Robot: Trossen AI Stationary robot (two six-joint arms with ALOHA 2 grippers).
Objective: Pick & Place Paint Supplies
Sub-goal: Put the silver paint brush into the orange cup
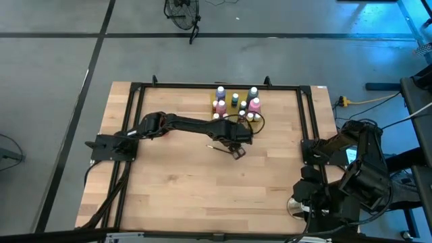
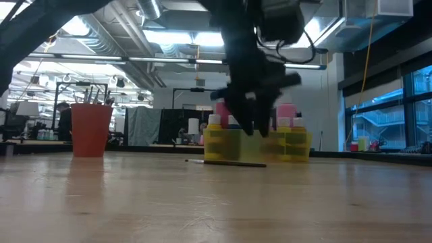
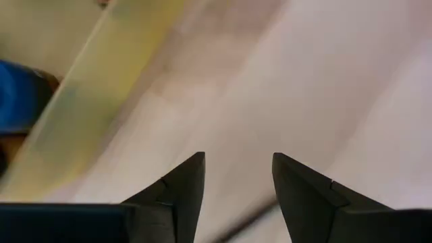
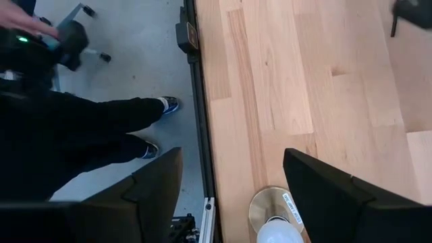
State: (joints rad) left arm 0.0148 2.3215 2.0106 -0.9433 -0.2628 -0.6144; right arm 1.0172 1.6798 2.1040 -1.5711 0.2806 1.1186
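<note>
Bare counter (image 2: pixel 216 202) fills the foreground. Beyond it, the left gripper (image 1: pixel 237 152) hangs unclenched, holding nothing, above the brush (image 2: pixel 226 163) lying just before the bottles (image 1: pixel 236 104). It should descend straight, straddling the handle, then close. Right gripper (image 4: pixel 233 196) waits released, well apart.

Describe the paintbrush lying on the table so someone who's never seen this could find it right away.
Start at the cluster of white-capped paint bottles at the far middle of the wooden table. Just in front lies the paintbrush, below the left end effector. It's the only thin, dark stick lying flat; everything nearby stands upright.
</note>
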